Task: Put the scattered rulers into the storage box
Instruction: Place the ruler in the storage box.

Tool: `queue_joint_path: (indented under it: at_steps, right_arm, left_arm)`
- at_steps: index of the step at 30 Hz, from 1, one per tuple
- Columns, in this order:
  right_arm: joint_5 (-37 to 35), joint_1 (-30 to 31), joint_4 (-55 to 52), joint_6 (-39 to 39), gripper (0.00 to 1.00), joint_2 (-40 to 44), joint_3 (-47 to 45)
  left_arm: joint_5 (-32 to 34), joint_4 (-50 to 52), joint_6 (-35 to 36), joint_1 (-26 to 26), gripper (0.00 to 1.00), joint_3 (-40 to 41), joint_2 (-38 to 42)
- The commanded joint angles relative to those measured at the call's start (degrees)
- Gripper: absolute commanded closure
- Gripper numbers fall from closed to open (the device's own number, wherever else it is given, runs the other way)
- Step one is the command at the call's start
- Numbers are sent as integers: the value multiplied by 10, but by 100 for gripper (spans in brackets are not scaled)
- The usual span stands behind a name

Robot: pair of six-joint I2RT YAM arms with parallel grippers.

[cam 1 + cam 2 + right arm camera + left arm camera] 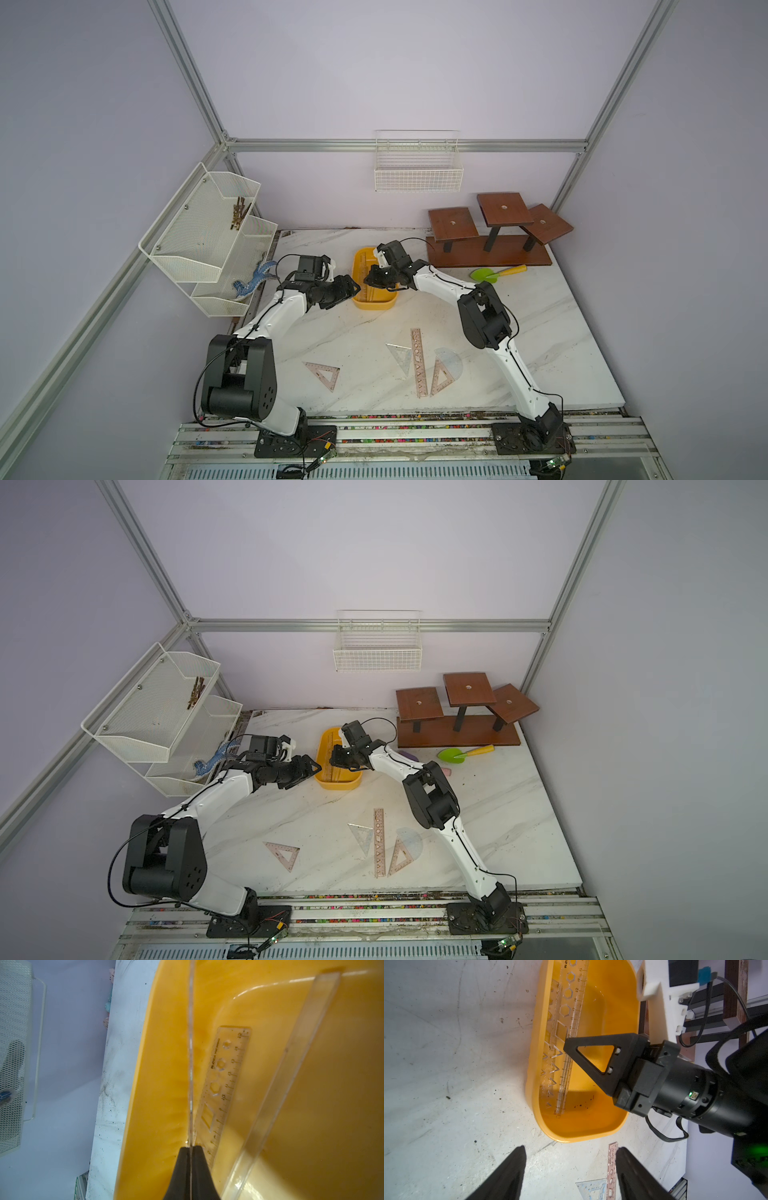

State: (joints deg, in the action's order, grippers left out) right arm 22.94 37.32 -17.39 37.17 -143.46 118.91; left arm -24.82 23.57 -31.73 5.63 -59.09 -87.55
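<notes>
The yellow storage box (pixel 374 305) (pixel 338 785) stands mid-table. My right gripper (pixel 370 279) (pixel 190 1148) reaches into it, shut on a clear ruler (pixel 190 1064) held on edge. A stencil ruler (pixel 226 1084) lies on the box floor and another clear ruler (pixel 291 1074) leans beside it. My left gripper (pixel 353 289) (pixel 571 1148) hovers open and empty at the box's left side. Toward the table's front lie a long pinkish ruler (pixel 419 361), a clear set square (pixel 401 357), a pinkish set square (pixel 439 376), a protractor (pixel 453 359) and, further left, another set square (pixel 324 374).
A green toy shovel (pixel 486 274) lies right of the box, in front of a brown wooden stand (pixel 490 245). A white mesh shelf (pixel 208 237) hangs off the left wall and a white wire basket (pixel 417 172) off the back wall.
</notes>
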Motion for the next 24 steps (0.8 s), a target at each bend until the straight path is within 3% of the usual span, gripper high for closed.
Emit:
queue_joint_path:
  at_steps: [1, 17, 24]
  right_arm:
    - [1, 4, -6, -8, 93, 2, -7]
    - [-2, 2, -61, -32, 80, -35, 64]
    - [-4, -1, -106, -74, 64, -10, 139]
  left_arm:
    - [-4, -12, 8, -4, 28, 6, 4]
    - [-6, -10, 9, -4, 28, 7, 15]
    - [-11, -9, 7, -4, 28, 9, 27]
